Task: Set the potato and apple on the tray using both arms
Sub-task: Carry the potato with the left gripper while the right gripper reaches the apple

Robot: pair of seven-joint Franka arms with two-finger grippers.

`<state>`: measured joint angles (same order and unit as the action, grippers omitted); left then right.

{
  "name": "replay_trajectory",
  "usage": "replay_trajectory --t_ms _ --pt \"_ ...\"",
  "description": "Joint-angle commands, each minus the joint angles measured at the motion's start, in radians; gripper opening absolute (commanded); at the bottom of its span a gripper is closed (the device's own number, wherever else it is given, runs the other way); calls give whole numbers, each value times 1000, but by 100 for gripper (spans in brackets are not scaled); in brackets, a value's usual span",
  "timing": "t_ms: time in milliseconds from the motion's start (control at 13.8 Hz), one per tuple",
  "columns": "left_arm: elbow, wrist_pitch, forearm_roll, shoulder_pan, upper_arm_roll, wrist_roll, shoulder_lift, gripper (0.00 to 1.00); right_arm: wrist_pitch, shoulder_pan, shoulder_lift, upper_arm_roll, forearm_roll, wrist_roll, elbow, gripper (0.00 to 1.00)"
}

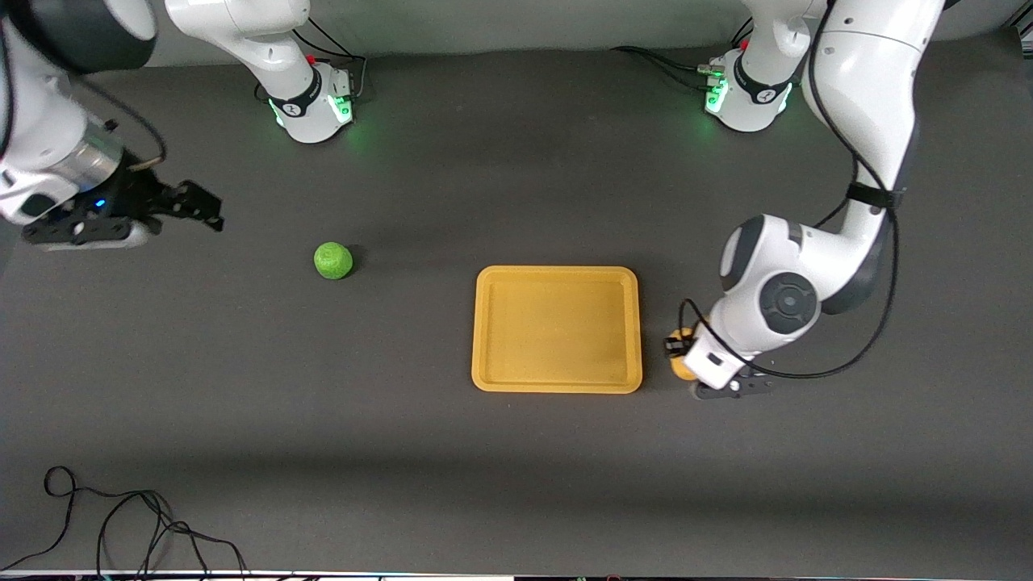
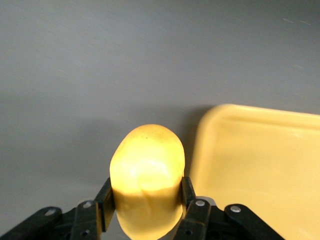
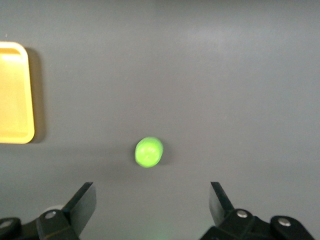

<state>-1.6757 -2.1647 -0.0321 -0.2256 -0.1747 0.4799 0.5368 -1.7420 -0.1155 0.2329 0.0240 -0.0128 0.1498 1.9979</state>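
The yellow-orange potato [image 2: 147, 165] sits between the fingers of my left gripper [image 2: 146, 200], which is shut on it. In the front view the left gripper [image 1: 684, 359] is low beside the tray's [image 1: 557, 273] short edge at the left arm's end, and only a bit of the potato [image 1: 676, 367] shows. The tray is bare and also shows in the left wrist view [image 2: 260, 165]. The green apple [image 1: 332, 261] lies on the table toward the right arm's end. My right gripper [image 1: 202, 211] is open and empty in the air, with the apple [image 3: 149, 151] ahead of its jaws [image 3: 152, 200].
Both arm bases [image 1: 311, 105] [image 1: 746, 97] stand along the table's edge farthest from the front camera. Loose black cables [image 1: 121, 524] lie at the near edge toward the right arm's end. The tray's corner [image 3: 12, 95] shows in the right wrist view.
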Motion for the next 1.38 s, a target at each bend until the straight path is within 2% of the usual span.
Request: replay_trajectory --t_ms 0,362,580,652,725,942,1014,1087,1159,1232,1304 --pt "17 13 -14 -46 -25 75 46 16 -47 -84 179 -7 -15 74 191 100" --pt "10 -1 -14 -73 -26 74 74 21 -80 -92 209 -7 -15 76 275 100" --pt "10 -27 -17 -99 -31 77 87 21 -235 -92 200 -7 -15 77 404 100" --pt "11 -32 -17 -104 -31 78 87 26 -293 -92 185 -7 -15 77 442 100" --pt "10 -29 -15 -107 -31 77 89 36 -363 -93 155 -9 -15 77 485 100" --pt "7 -30 -11 -106 -29 74 115 35 -600 -108 54 -9 -15 76 603 100" --pt "1 -32 -11 -106 -29 74 115 39 -676 -110 4 -9 -15 77 625 100" --pt "-1 -30 -3 -106 -29 65 115 72 -747 -111 -50 -9 -15 79 639 100" --pt "-1 -32 -2 -104 -29 62 115 90 -816 -111 -104 -7 -15 79 650 100" --pt "-1 -32 -2 -104 -29 62 112 97 -887 -111 -153 -7 -15 79 663 100" --pt "-1 -21 -2 -106 -28 66 101 98 -954 -111 -196 -7 -15 79 680 100"
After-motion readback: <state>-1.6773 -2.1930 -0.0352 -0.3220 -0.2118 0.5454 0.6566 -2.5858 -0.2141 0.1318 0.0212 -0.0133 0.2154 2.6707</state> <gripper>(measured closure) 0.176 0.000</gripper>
